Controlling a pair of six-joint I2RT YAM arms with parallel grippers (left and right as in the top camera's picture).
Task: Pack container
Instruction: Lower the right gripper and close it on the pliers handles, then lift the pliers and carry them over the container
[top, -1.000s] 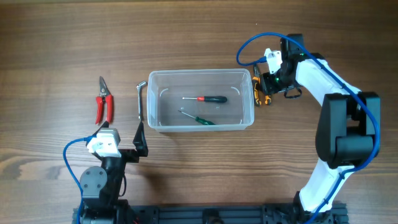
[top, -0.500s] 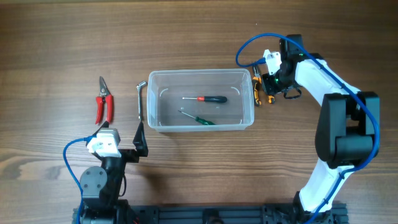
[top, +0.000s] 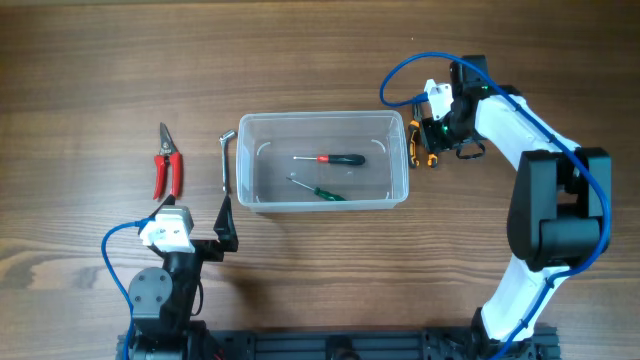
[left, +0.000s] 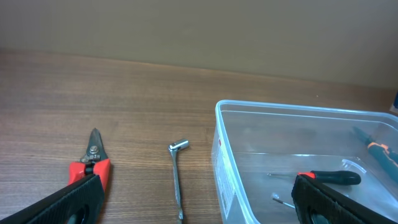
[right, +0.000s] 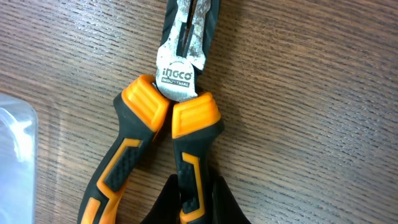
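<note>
Pliers (right: 194, 115) handle pinched in right claw (right: 194, 191), beside container (top: 320, 116); left claw (left: 199, 194) wide open, empty.

We note left arm folded back, left gripper (top: 227, 215) spread wide; right arm extended, right gripper (right: 193, 194) pinching one pliers (right: 180, 74) handle

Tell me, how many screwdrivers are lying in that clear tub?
2. A red-and-black-handled screwdriver lies near the middle of the clear tub; a green-handled screwdriver lies beside it, closer to the arms' bases. None seems hidden.
</note>
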